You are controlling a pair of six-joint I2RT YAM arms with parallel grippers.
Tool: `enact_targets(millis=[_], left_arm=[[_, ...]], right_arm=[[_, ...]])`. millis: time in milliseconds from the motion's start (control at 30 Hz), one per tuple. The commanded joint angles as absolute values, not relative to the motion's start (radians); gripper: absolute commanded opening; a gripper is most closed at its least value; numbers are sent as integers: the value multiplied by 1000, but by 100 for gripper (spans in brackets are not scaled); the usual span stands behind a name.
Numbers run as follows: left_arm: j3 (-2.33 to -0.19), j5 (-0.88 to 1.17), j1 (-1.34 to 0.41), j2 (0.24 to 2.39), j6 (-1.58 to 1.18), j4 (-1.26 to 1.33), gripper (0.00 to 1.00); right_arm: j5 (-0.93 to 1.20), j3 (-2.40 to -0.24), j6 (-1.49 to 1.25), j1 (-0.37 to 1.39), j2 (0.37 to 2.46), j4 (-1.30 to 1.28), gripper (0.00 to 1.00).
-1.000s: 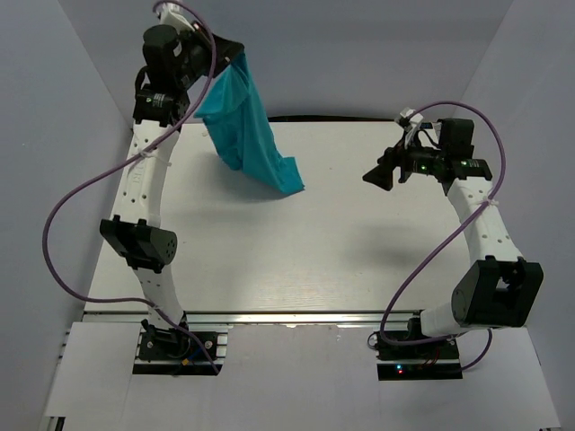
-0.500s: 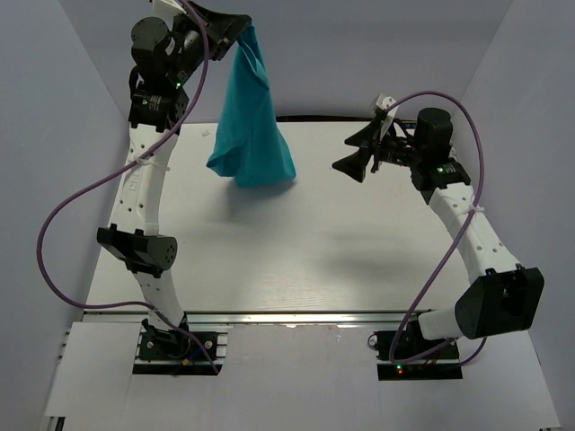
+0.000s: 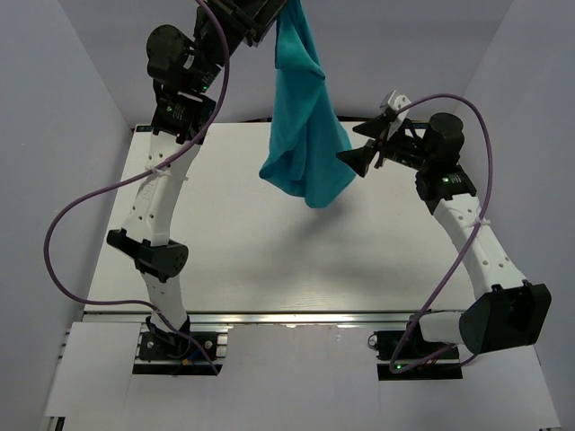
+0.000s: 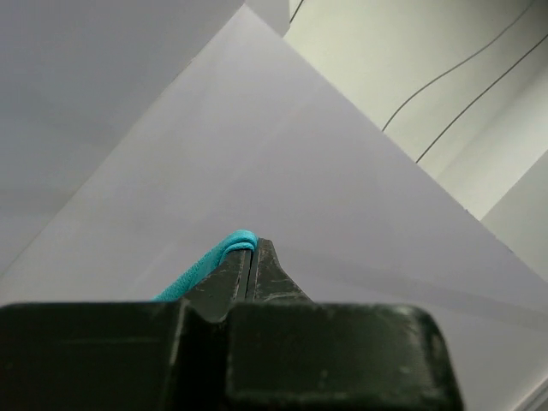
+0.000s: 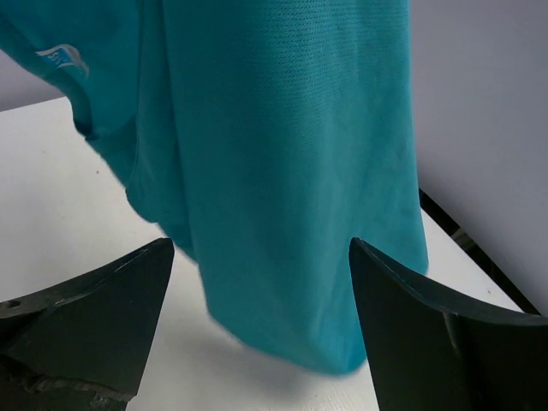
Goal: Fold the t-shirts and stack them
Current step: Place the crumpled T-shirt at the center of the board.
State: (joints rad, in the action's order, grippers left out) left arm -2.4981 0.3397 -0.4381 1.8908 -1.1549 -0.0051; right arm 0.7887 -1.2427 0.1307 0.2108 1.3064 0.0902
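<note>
The white worktop point(image 3: 269, 260) lies below the teal t-shirt point(image 3: 305, 135), which hangs bunched in the air over its far middle. The left gripper point(image 4: 251, 255) is clamped on the shirt's top edge. The right gripper point(image 5: 261, 257) is spread wide, facing the hanging cloth close by.

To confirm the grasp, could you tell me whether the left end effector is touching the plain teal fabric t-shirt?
Touching. The left wrist view shows the left end effector shut on a fold of the plain teal fabric t-shirt.

High rear overview, close wrist views; shared t-shirt point(image 3: 305, 135)
</note>
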Motion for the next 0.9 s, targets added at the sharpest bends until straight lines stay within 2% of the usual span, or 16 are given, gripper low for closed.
enact_targets(millis=[0, 133, 400, 633, 867], left_arm=[[-2531, 278, -449, 1852, -1146, 84, 0], [-2476, 259, -449, 1821, -1111, 58, 0], [-2457, 284, -454, 1844, -1120, 42, 0], [-2376, 284, -460, 1802, -1092, 28, 0], [-2368, 275, -472, 1799, -1066, 11, 0]], right_arm=[[823, -1232, 117, 209, 1247, 153, 89], [856, -1141, 5, 227, 1201, 179, 85], [649, -1060, -5, 419, 1121, 146, 82], [643, -1049, 34, 514, 1158, 207, 81], [555, -1118, 25, 526, 1255, 259, 81]])
